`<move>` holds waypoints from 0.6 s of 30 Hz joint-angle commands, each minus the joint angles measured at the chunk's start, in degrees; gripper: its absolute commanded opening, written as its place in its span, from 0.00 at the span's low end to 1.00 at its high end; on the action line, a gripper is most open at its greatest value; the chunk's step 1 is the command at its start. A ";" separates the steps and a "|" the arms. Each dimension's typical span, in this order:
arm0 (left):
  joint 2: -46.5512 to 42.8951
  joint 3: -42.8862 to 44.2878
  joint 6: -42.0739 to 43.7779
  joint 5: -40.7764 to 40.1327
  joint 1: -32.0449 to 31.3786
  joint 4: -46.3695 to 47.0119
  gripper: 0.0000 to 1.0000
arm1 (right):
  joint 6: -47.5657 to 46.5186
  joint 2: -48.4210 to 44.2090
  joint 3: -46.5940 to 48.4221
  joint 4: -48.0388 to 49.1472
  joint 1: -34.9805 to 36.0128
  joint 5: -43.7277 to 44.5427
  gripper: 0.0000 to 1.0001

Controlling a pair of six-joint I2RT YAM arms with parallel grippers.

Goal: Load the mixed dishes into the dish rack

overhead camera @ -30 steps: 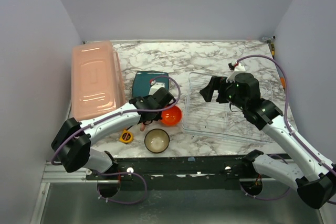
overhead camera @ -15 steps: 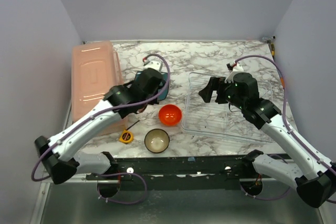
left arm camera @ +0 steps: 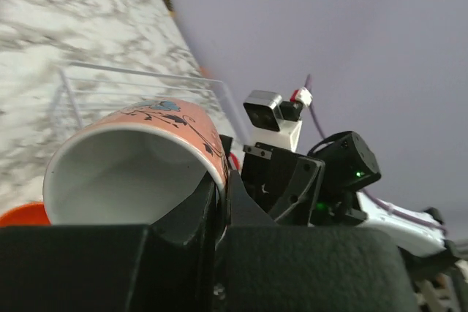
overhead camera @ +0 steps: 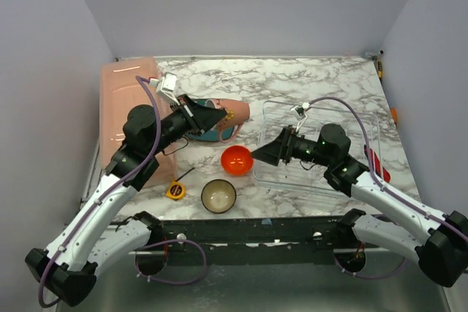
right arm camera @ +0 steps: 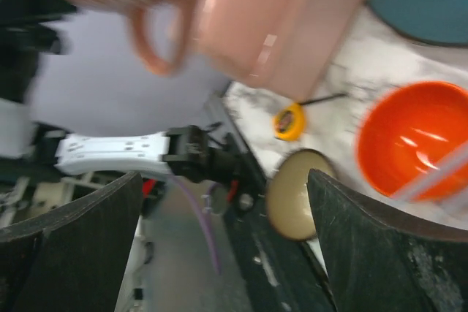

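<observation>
Mug [overhead camera: 232,110] was gripped by its rim in the left gripper [overhead camera: 215,117]; the right gripper [overhead camera: 260,155] was spread wide near the orange bowl [overhead camera: 237,160].

Glossy orange bowl [overhead camera: 237,160], clear plastic dish rack [overhead camera: 292,178], marble-patterned table [overhead camera: 292,78]

The left arm [overhead camera: 110,195] rises from its base, bends at a raised elbow and reaches off to the right, forearm near level; the left gripper [overhead camera: 210,117] at its end is clamped tight on a mug [overhead camera: 232,110], the rim pinched between its fingers [left arm camera: 197,210], the mug lying on its side out past the fingertips; the right arm [overhead camera: 387,199] stretches low and leftward; the right gripper [overhead camera: 263,153] points toward the other hand, jaws spread wide and empty, both fingers [right arm camera: 73,239] framing its wrist view.
</observation>
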 commanded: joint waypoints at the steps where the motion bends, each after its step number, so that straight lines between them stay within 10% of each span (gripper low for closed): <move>1: 0.36 -9.06 -19.37 12.38 0.64 34.70 0.00 | 10.24 2.77 0.59 22.30 4.15 -3.34 0.92; 18: 0.58 -18.16 -26.66 13.63 0.58 49.24 0.00 | 15.98 11.33 1.91 32.02 11.14 10.92 0.59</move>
